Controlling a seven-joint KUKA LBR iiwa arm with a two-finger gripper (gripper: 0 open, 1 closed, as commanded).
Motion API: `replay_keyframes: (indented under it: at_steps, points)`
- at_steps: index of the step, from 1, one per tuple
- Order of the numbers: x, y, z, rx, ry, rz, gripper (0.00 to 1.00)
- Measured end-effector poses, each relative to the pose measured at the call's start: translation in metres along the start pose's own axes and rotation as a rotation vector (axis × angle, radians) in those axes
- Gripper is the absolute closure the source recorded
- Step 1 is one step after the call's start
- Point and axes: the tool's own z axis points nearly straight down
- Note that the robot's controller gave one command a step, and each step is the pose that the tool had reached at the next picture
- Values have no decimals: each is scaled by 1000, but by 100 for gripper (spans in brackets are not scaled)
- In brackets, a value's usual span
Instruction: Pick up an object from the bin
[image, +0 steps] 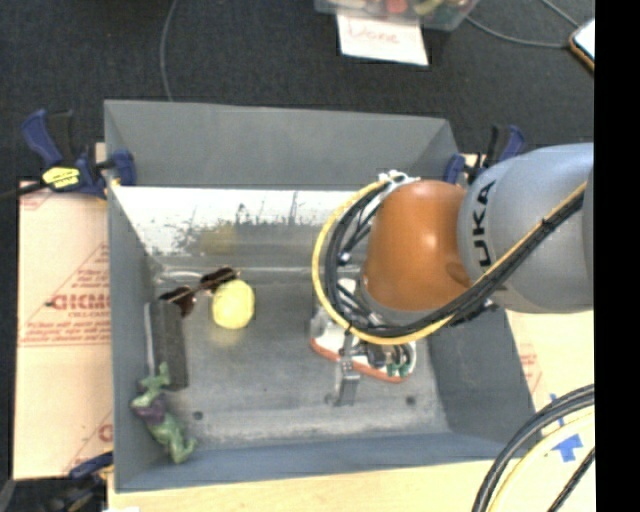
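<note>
Near left corner: a knobbly green toy figure (168, 432) lies against the wall of the grey metal bin (280, 150), a flat dark bar (172, 345) just beyond. Right of centre the gripper (345, 385) hangs low over the floor beside a red-orange and green thing (375, 370) (half hidden under the wrist); open or closed, can't tell. Further back, a round yellow ball (232, 304), a black-and-brown piece (200, 285) just beside it. Behind, the glossy orange cover (415, 245) bulges; the grey arm (540, 230) reads "UKA".

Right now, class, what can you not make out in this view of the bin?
Camera view:
- Gripper: mostly hidden under the arm's orange cover.
- Orange-and-white thing beneath it: partly covered, kind unclear.
- Dark thing beside the yellow ball: too small to identify.
</note>
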Motion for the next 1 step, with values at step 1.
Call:
replay_keyframes:
  at_steps: [1]
  points:
    - [-2,0,-4,0,-8,3,0]
